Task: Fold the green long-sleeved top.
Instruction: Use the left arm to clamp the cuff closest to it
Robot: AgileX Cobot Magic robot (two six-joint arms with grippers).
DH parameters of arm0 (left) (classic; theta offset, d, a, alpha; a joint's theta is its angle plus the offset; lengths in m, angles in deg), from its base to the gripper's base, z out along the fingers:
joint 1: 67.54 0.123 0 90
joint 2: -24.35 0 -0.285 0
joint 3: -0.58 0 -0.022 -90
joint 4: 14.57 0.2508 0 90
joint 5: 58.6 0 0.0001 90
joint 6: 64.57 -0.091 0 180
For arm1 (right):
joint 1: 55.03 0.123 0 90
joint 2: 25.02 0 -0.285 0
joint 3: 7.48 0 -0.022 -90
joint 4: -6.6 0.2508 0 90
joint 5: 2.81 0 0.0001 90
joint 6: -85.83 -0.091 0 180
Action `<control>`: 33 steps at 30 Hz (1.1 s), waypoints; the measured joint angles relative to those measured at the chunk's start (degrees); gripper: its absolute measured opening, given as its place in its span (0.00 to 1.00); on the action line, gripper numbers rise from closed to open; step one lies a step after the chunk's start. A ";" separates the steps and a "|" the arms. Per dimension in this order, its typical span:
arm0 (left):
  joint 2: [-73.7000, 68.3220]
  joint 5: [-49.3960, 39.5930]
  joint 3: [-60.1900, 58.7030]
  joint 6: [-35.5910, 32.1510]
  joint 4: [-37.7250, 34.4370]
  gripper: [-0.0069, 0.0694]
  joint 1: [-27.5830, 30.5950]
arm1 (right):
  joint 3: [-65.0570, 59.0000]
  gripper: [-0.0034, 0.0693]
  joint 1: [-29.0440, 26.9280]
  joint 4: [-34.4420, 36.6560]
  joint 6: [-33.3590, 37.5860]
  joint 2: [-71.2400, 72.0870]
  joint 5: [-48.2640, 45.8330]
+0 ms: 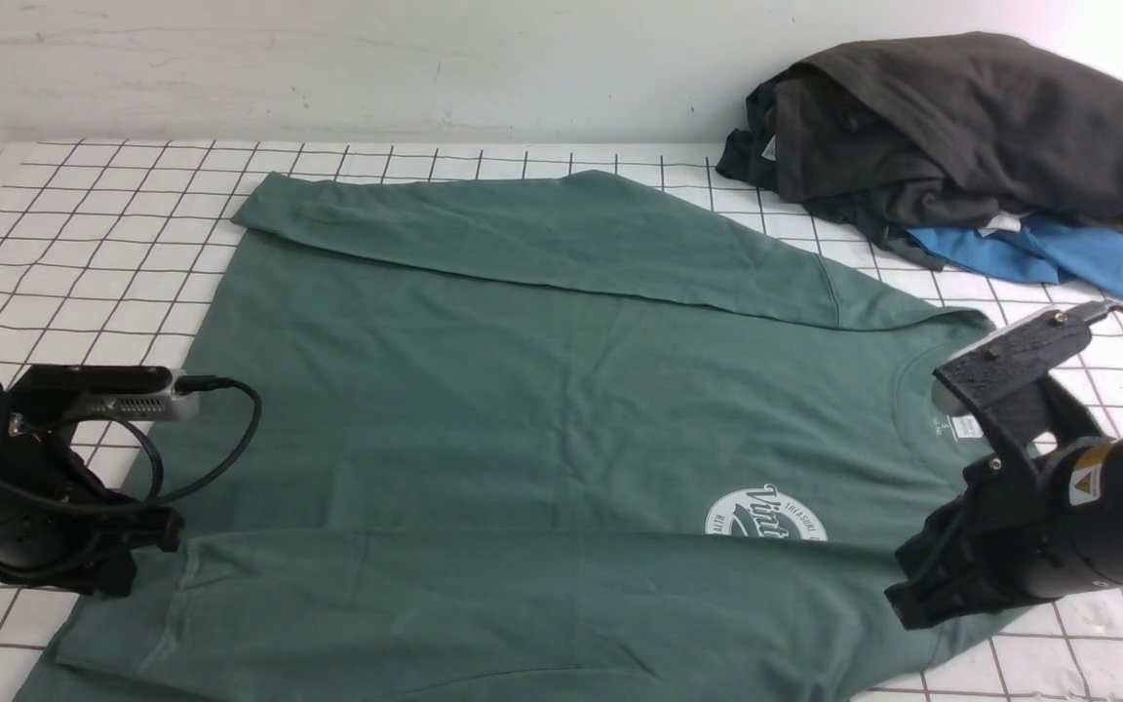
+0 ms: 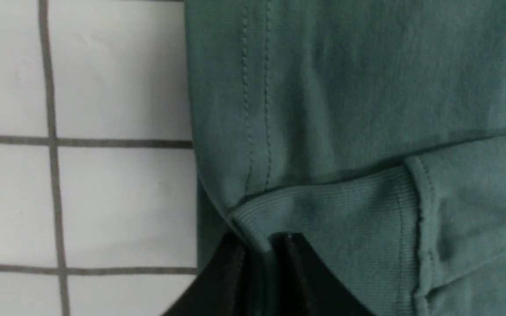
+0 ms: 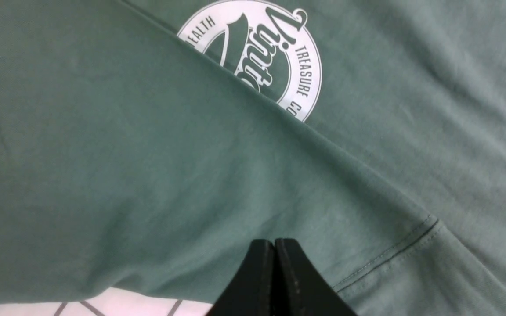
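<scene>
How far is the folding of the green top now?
Done: both sleeves lie folded across the green long-sleeved top. In hand: left gripper seems to pinch the near sleeve's cuff; right gripper is shut near the shoulder. Left: folding the body.

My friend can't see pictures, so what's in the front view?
A big green shirt lies flat on a white checked table, both sleeves folded across it. The left arm and right arm sit beside it; dark clothes and a blue one are heaped far right.
</scene>
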 joint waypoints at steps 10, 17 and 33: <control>1.31 -9.14 5.94 0.03 0.45 0.12 -0.12 | 0.00 0.03 0.00 0.17 0.00 0.00 0.03; 0.53 -10.12 6.23 0.56 1.12 0.39 -0.12 | 0.00 0.03 0.00 0.22 0.00 0.00 0.03; -3.73 -7.78 6.30 -0.32 1.11 0.24 -0.12 | 0.00 0.03 0.00 1.05 -0.22 0.00 0.18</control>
